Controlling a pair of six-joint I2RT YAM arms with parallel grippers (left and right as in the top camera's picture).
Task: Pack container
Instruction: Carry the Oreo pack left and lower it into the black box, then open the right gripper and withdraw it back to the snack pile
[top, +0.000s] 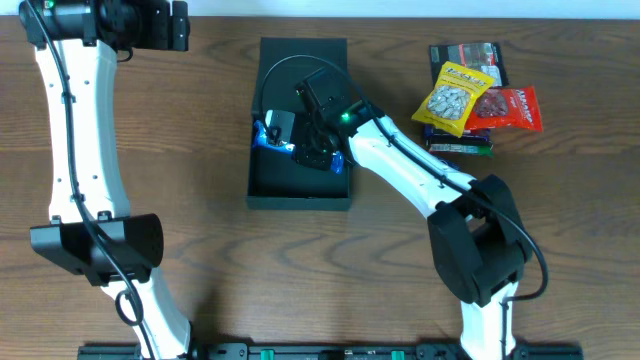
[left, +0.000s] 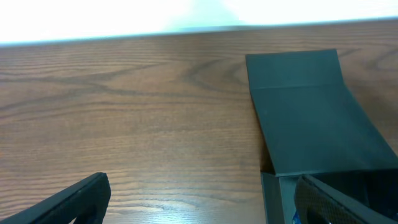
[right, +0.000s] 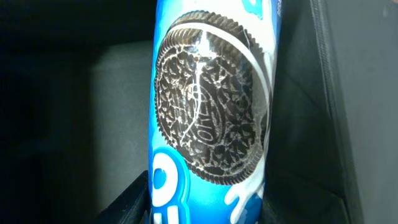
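Black card box (top: 298, 198) sits in the middle of the top view, with its lid (top: 300, 48) lying open toward the top edge. I see my right gripper (top: 318, 150) down inside the box, clamped on a blue cookie pack (right: 211, 112). More snacks (top: 480, 95) lie at the upper right. My left gripper (top: 165, 25) hangs at the upper left, fingers wide apart.

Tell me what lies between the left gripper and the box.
Only bare table lies between the left gripper and the box. The overhead view shows this, and the left wrist view agrees.
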